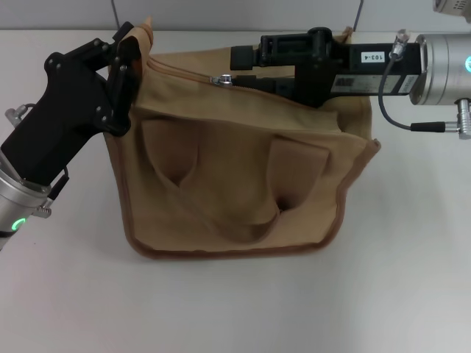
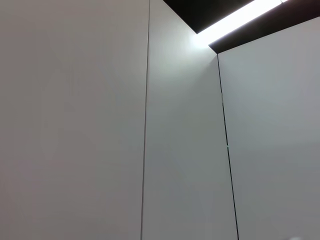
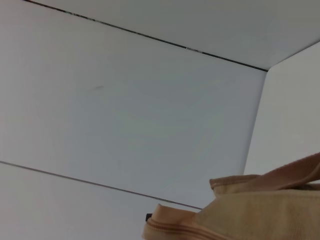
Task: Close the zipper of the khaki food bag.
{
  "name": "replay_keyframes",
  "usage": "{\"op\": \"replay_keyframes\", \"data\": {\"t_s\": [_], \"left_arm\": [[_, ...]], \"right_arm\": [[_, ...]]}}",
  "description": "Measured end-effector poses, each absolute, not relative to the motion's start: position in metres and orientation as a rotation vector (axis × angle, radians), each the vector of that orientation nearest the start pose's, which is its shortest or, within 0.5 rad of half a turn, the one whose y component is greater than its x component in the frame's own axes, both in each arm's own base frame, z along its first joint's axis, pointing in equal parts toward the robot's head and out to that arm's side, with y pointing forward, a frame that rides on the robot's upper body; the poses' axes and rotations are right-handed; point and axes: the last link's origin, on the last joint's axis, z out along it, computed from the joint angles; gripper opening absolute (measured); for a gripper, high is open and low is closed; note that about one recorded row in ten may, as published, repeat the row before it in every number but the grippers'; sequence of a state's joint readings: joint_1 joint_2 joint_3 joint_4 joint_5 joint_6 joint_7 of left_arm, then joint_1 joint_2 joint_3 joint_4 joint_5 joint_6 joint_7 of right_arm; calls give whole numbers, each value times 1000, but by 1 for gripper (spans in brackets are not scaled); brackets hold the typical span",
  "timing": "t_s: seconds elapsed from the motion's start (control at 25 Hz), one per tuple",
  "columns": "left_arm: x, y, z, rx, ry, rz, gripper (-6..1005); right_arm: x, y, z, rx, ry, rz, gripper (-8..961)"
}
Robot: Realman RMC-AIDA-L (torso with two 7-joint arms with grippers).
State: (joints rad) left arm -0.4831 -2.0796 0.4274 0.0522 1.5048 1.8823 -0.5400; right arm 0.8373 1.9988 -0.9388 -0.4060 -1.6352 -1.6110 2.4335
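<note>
Nearest the camera, bare white surface w/ nothing on it in front of the bag. Just beyond sits the khaki food bag, slumped, brown-piped bottom edge toward the camera, front pocket and one flat handle loop lying folded down across its face.

L side: left gripper comes in on a black arm from the lower left and is pinching the bag's top-left corner; fabric bunches up between the fingers, a tan tip pokes out above them.

Far edge of bag: the zipper runs along the top, tan tape, silver slider roughly mid-length, nearer the L half. Right gripper reaches in horizontally from the right, black fingers lying over the top edge, tips at the slider. Just by the pull tab, not clamped on it – the fingers are partly open, with a gap between them.

Right wrist view: only a bit of bag rim w/ zipper tape in the corner, rest is wall panels. Left wrist view: wall panels and a ceiling light strip, no bag.
</note>
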Motion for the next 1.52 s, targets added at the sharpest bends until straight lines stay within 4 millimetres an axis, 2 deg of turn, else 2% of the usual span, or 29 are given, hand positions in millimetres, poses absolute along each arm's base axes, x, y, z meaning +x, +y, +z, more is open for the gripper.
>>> {"op": "replay_keyframes", "data": {"t_s": [0.24, 0.6, 0.76, 1.52], "left_arm": [[-248, 278, -1, -1974, -151, -1435, 20], [-248, 279, -2, -1978, -155, -1429, 20], [-247, 280, -2, -1982, -155, -1427, 20], [-248, 279, -3, -1982, -163, -1426, 20]], "right_arm": [[146, 377, -13, -2636, 2006, 1041, 557], [171, 382, -15, -2497, 2030, 975, 557], [175, 383, -17, -2484, 2015, 946, 556], [137, 384, -34, -2706, 1751, 996, 555]]}}
